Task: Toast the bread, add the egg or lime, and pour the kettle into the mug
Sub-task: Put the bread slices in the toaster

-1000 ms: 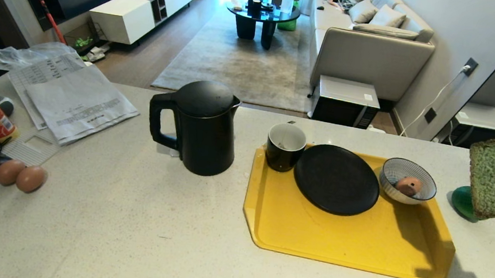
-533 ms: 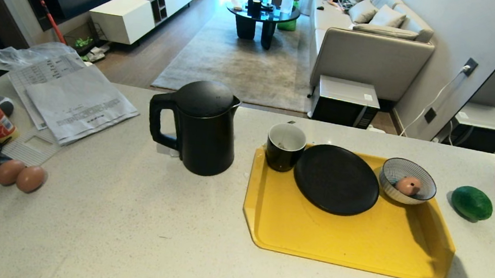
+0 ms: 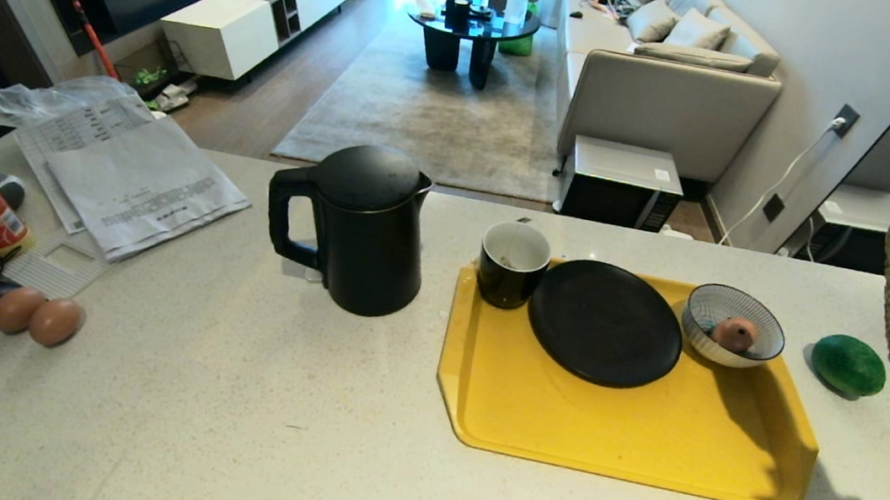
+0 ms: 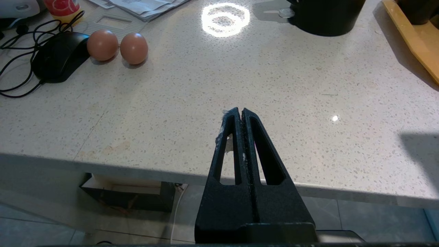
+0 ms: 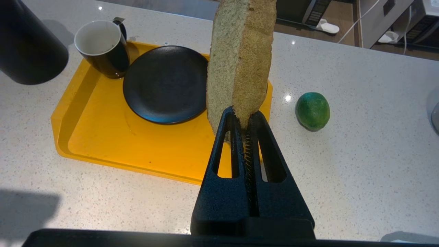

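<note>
The right tool [image 5: 244, 115] is clamped on the bread [image 5: 240, 61], held upright above the table [image 3: 222, 409], near the lime [image 3: 848, 365] (beside the yellow tray [image 3: 625, 442]). The left tool [image 4: 240, 113] is pressed together, empty.

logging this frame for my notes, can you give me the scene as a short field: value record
right gripper: shut on the bread, held on edge in the air, right of the yellow tray
left gripper: shut, empty, over the near counter edge
lime: on the counter, right of the tray
kettle: upright on the counter, left of the tray
mug: upright at the tray's far left corner
black plate: empty, on the tray
striped bowl: on the tray, an egg inside
</note>
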